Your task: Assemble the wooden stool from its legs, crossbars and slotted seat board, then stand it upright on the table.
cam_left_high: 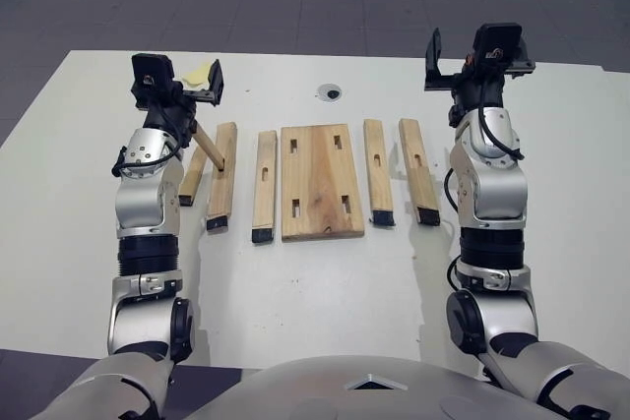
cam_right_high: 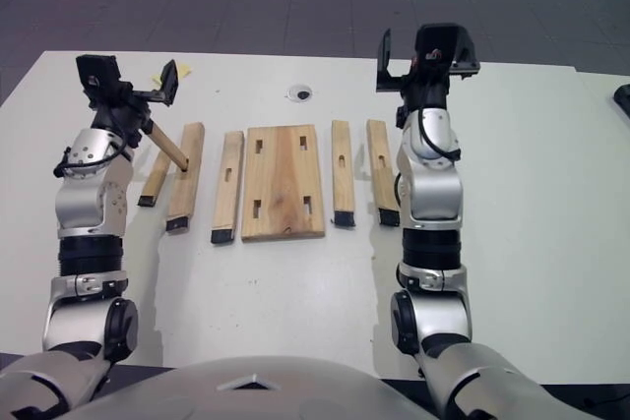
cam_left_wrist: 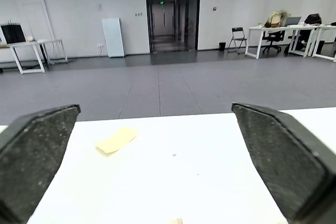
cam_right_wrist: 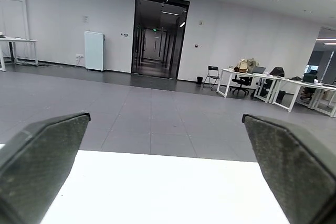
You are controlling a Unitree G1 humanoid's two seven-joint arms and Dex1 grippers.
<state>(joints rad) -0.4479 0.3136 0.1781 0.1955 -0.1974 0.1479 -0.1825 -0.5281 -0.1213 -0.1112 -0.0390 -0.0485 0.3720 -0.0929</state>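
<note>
One crossbar is already joined to a leg, by the look of it. The stool's other parts lie flat in a row across the white counter, as if set out for sorting. The seat board sits in the middle with its four slots facing up, so each arm has pieces within reach on its own side. On the robot's right lie the inner right leg and the outer right leg, side by side, dark tips toward the robot. On its left lie the inner left leg, the outer left leg and a thinner slat just beside the left forearm. A round stick, probably a crossbar, stands up at a slant from the outer left leg's slot. Its far end is under the left wrist, and I cannot tell if it touches the arm. The left tool is raised above that end with its fingers spread wide, pinching nothing. The right tool is lifted past the right legs, equally spread and empty. Both seem free for the next pick. A yellow note and a round hole lie farther back.
</note>
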